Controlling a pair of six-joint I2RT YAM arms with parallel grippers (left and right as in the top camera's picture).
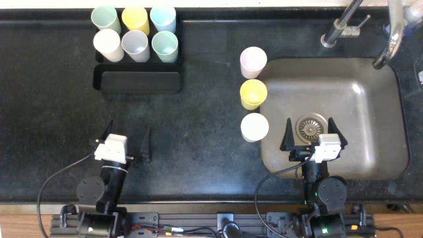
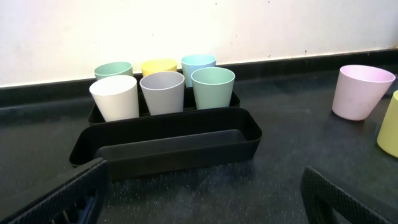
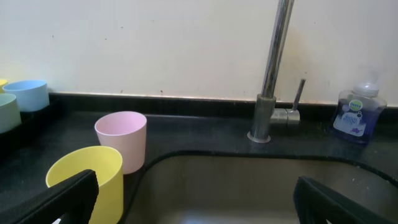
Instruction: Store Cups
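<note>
Three loose cups stand in a row on the dark counter beside the sink's left rim: a pink cup (image 1: 252, 61) (image 2: 360, 91) (image 3: 122, 139), a yellow cup (image 1: 253, 94) (image 3: 87, 182) (image 2: 390, 124) and a white cup (image 1: 254, 127). Several cups fill the back of a black tray (image 1: 138, 80) (image 2: 165, 144); its front compartment is empty. My left gripper (image 1: 126, 142) (image 2: 202, 193) is open, low over the counter in front of the tray. My right gripper (image 1: 310, 135) (image 3: 196, 199) is open over the sink basin, just right of the white cup.
The steel sink (image 1: 370, 119) takes up the right side, with a drain (image 1: 311, 127) near my right gripper. A faucet (image 1: 344, 23) (image 3: 273, 74) rises behind it, and a blue soap bottle (image 3: 359, 115) stands to its right. A pale wall backs the counter.
</note>
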